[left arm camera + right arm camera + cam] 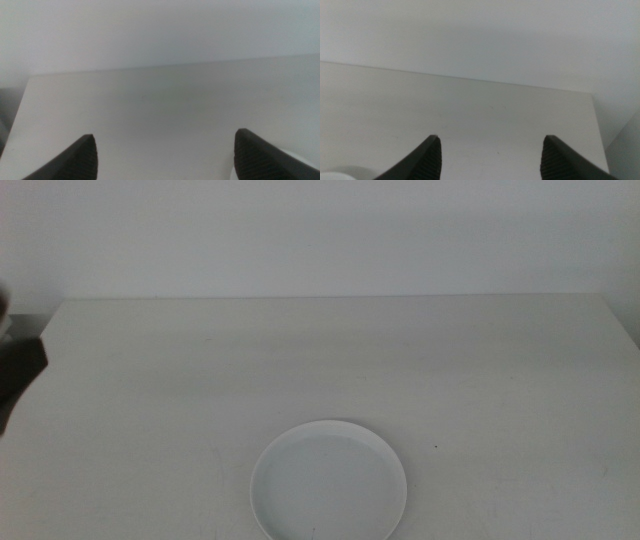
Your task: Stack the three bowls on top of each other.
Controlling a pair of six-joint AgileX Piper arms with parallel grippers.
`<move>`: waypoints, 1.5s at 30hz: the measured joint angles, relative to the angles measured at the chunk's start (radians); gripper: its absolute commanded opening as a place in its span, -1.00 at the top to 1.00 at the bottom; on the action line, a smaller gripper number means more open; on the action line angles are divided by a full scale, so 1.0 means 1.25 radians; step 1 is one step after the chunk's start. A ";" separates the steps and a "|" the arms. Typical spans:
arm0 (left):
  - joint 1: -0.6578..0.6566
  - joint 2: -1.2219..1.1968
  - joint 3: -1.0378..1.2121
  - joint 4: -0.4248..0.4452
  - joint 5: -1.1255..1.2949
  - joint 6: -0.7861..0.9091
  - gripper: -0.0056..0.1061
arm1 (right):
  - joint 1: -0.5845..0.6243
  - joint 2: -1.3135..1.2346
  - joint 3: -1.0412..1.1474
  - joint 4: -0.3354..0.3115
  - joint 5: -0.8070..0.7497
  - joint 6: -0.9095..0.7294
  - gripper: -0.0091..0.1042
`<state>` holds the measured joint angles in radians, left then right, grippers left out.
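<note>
One pale white bowl [328, 482] lies on the table near the front edge in the middle view, round and shallow with a low rim. Only this one dish shows, and I cannot tell whether others lie under or inside it. My left gripper [165, 142] is open over bare table, nothing between its jaws. My right gripper [490, 142] is open too, also over bare table. In the middle view only a dark part of the left arm [20, 370] shows at the left edge. The right arm is out of that view.
The white table [330, 350] runs back to a plain pale wall. Its far edge and right corner [590, 95] show in the right wrist view. A pale curved sliver [335, 176] sits beside the right gripper's jaw.
</note>
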<state>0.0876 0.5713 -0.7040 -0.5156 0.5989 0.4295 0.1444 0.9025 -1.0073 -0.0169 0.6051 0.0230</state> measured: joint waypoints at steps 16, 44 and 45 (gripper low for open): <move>0.000 -0.272 0.270 -0.275 -0.166 0.261 -0.98 | -0.002 -0.519 0.480 -0.030 -0.171 -0.018 -0.05; 0.000 -0.356 0.385 -0.277 -0.223 0.310 -0.98 | -0.003 -0.561 0.575 -0.050 -0.272 -0.018 -0.05; 0.000 -0.366 0.399 -0.269 -0.223 0.310 -0.98 | -0.003 -0.561 0.582 -0.050 -0.275 -0.018 -0.05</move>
<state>0.0876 0.1134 -0.2047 -0.8516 0.3205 0.8173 0.1409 0.2012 -0.2803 -0.0790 0.2614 0.0000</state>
